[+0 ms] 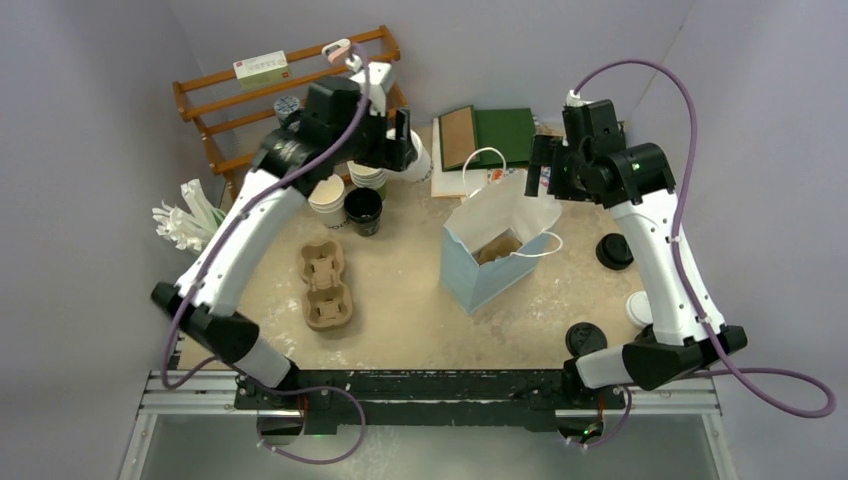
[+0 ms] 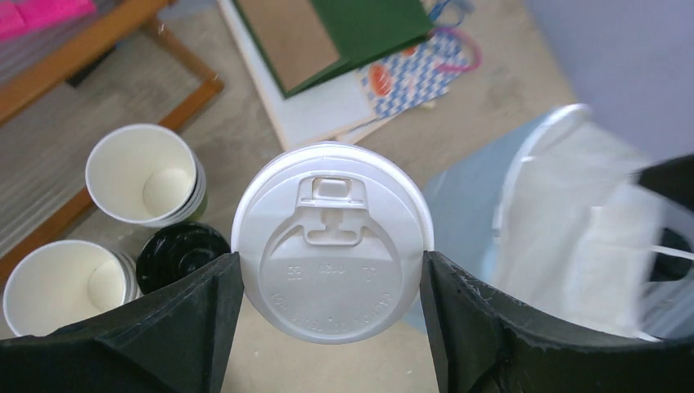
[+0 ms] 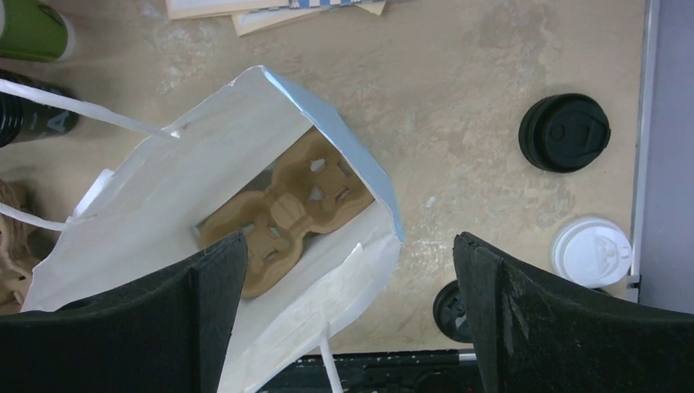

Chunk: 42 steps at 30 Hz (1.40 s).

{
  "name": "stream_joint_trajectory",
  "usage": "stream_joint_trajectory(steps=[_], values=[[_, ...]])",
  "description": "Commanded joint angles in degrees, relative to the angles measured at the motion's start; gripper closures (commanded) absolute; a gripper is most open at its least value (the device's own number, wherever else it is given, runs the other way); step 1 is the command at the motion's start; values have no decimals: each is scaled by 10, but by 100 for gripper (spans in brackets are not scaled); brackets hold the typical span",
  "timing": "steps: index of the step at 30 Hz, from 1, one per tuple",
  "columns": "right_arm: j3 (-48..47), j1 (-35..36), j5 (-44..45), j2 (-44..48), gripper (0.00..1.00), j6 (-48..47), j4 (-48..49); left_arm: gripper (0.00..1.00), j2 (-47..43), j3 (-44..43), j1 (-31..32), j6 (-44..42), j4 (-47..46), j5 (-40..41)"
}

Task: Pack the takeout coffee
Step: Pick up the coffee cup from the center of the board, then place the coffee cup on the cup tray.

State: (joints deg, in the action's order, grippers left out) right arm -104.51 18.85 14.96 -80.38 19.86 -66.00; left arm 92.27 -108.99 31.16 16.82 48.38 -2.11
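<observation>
Gripping 1 white-lidded cup (image 2: 331, 237) in left gripper (image 2: 331, 274), left of bag (image 1: 490, 280); hovering right gripper (image 3: 350, 250) above bag, wide open, empty.

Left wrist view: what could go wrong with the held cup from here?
1. The left gripper pinches the white-lidded cup at its lid rim; the lid could pop off or the cup slip.
2. The bag looks limp, with a handle loose at its mouth; the cup could snag there or miss the carrier inside.

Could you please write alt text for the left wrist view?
The left claw grips a white-lidded paper cup, seen from above. Below stand two stacks of lidless cream cups, a black cup and a light-blue paper bag.
</observation>
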Motion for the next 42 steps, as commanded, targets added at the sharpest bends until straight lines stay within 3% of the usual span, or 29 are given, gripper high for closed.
stream_joint_trajectory(steps=[1,6,11,17,25,28,35,42], values=[[16,-5,-21,10,4,19,-6,35,-88,-34,1,33,-46,-61],[37,-6,-27,14,5,54,-2,36,-137,-41,1,60,-97,-144],[32,-6,-57,15,6,80,-2,39,-167,62,25,141,-230,-274],[32,-6,-40,23,14,56,1,41,-143,95,142,119,-266,-238],[93,-7,-13,63,40,-9,79,42,-151,168,156,65,-293,-169],[109,-6,-27,67,46,-7,106,43,-144,185,158,59,-303,-167],[130,-6,-38,52,44,-29,167,45,-115,174,173,18,-285,-145],[139,-6,-2,25,52,-81,221,47,-100,180,189,6,-280,-109]])
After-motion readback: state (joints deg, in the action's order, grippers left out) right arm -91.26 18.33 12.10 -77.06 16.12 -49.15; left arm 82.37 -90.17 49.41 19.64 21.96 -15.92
